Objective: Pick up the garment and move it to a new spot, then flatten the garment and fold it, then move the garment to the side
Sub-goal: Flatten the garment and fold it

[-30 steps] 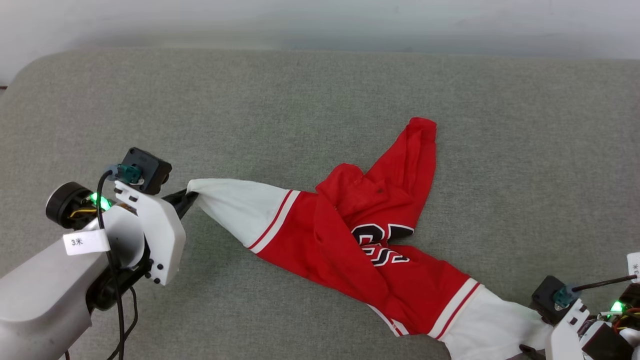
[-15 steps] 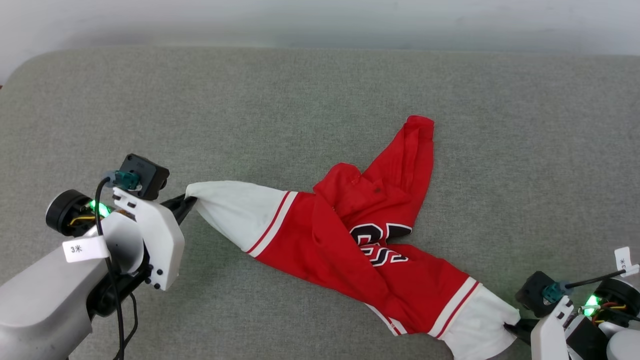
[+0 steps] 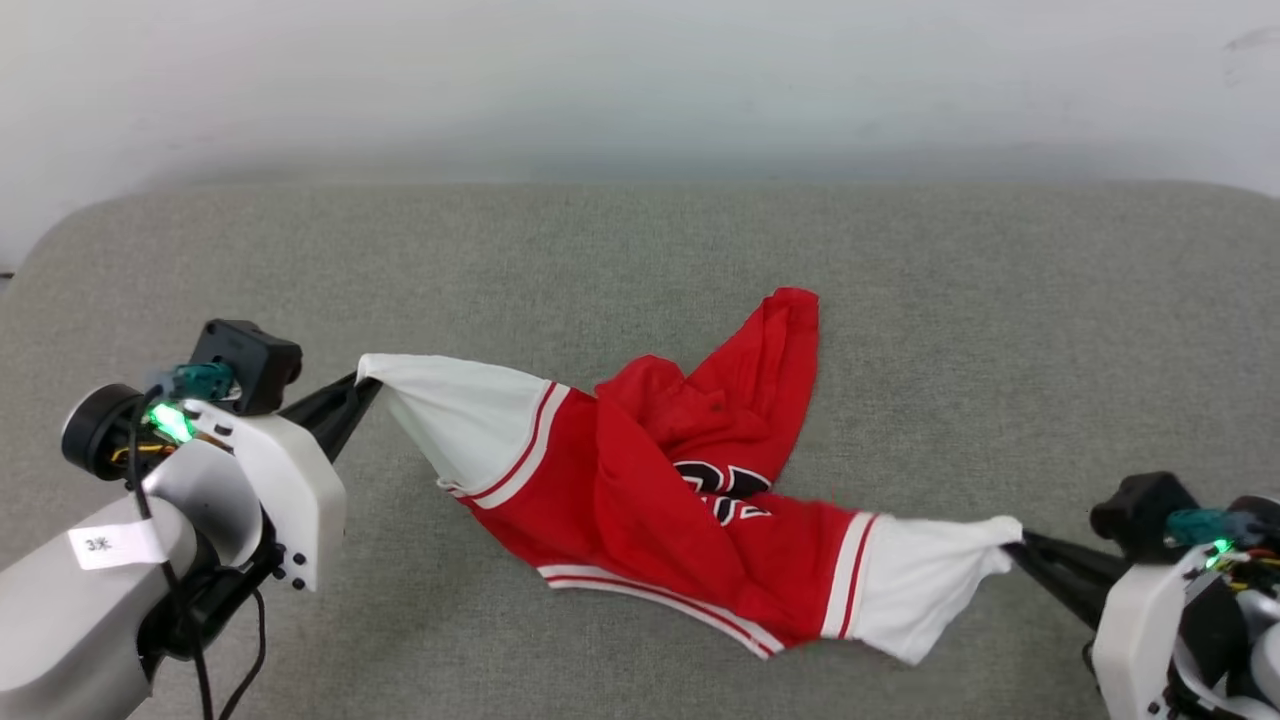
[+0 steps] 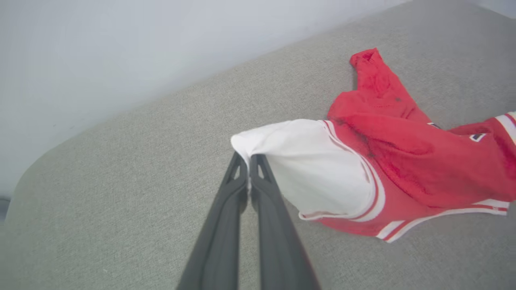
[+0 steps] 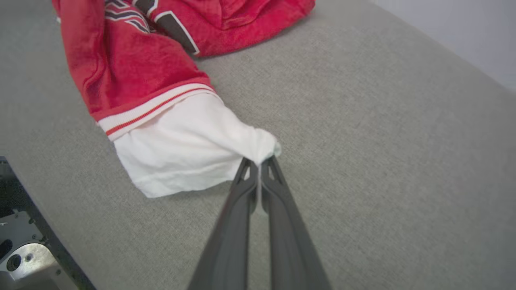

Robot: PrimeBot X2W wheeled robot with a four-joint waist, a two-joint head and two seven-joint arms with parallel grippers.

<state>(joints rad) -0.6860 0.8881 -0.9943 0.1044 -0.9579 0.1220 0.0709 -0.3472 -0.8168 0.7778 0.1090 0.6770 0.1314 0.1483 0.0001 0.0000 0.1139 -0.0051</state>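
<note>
The garment (image 3: 650, 500), a red jersey T-shirt with white sleeves and black lettering, lies stretched between both arms on the grey cushion (image 3: 640, 240). Its red middle is bunched and twisted, and one red part points up to the far side. My left gripper (image 3: 362, 384) is shut on the tip of one white sleeve (image 4: 306, 161); in the left wrist view the left gripper (image 4: 248, 158) pinches that cloth. At the right, my right gripper (image 3: 1012, 545) is shut on the other white sleeve (image 5: 185, 157); the right gripper (image 5: 260, 163) nips its corner.
A pale wall (image 3: 640, 80) runs behind the cushion. The cushion's front edge and a metal frame part (image 5: 24, 249) show at the lower left of the right wrist view. Bare grey fabric lies on all sides of the shirt.
My right gripper closed on the right white sleeve and lifted it, pulling the shirt taut. The head camera tilted, so the whole scene sits lower in the picture.
</note>
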